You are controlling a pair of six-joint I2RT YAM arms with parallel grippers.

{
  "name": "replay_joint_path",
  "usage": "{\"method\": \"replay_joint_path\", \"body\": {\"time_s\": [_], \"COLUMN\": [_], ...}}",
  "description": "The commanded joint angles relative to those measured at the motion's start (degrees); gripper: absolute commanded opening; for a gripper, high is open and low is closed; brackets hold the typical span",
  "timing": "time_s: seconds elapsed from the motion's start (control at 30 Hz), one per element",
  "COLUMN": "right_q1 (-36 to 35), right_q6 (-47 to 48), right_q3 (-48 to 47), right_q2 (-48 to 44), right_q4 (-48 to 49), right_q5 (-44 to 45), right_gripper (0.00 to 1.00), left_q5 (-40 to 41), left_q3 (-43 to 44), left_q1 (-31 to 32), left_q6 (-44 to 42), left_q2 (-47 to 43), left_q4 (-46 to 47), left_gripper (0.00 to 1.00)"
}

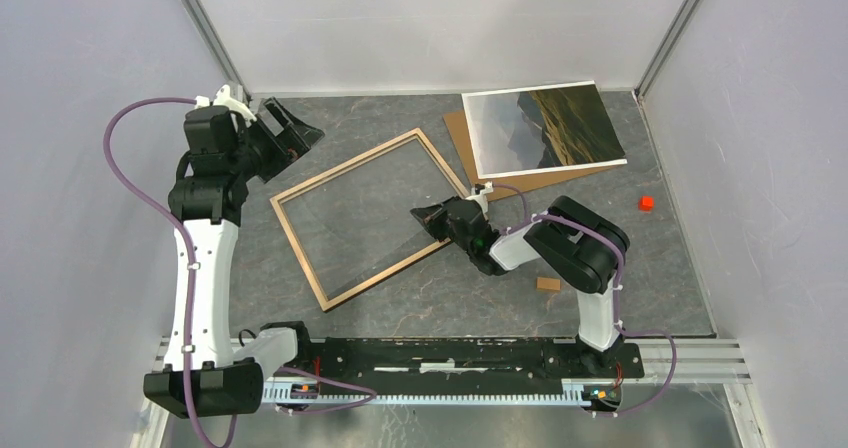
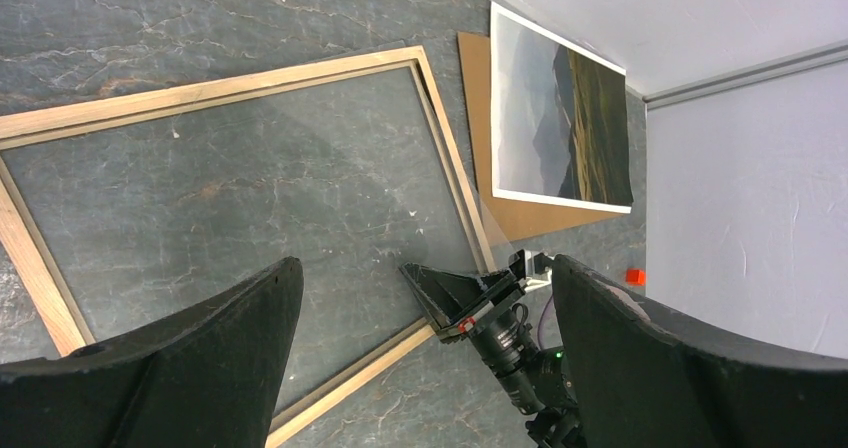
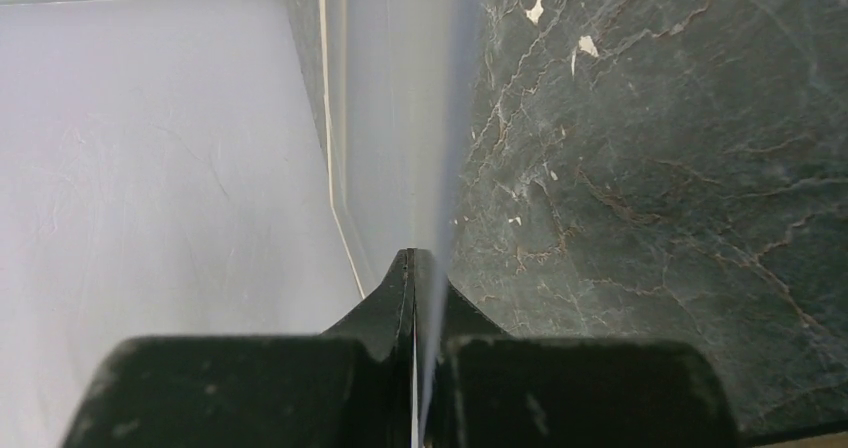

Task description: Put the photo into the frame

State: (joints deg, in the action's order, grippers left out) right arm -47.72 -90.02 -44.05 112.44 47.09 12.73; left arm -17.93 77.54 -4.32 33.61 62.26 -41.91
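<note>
The frame (image 1: 348,166) lies flat mid-table with its light wood face up; it also shows in the left wrist view (image 2: 230,81). My right gripper (image 1: 425,218) is at the frame's right rim, shut on the edge of the clear pane (image 1: 370,218). The right wrist view shows the pane (image 3: 445,168) edge-on between the closed fingers of that gripper (image 3: 412,258). The photo (image 1: 545,128) lies at the back right on the brown backing board (image 1: 520,180), apart from both grippers. My left gripper (image 1: 290,138) hangs open and empty above the frame's back left corner.
A small red cube (image 1: 646,203) sits near the right wall. A small brown piece (image 1: 548,284) lies by the right arm's base. White enclosure walls close in the table at the left, back and right.
</note>
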Motion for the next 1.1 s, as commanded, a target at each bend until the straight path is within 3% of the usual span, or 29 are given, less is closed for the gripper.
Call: {"method": "replay_joint_path", "body": {"time_s": [0.0,1.07], "right_q1": [0.0,0.3], "right_q6": [-0.6,-0.5], "right_q3": [1.1,1.6], "right_q2": [-2.9,-3.8], "right_q4": [3.6,2.8], "right_q5": [1.5,4.3], "right_gripper": [0.0,0.0], "left_q5": [1.0,3.1], "left_q3": [0.6,1.4], "left_q1": [0.5,3.6], "left_q6": [-2.7,-4.0], "left_q2": [0.0,2.2], "left_q4": [1.0,1.1], "left_gripper": [1.0,1.0]}}
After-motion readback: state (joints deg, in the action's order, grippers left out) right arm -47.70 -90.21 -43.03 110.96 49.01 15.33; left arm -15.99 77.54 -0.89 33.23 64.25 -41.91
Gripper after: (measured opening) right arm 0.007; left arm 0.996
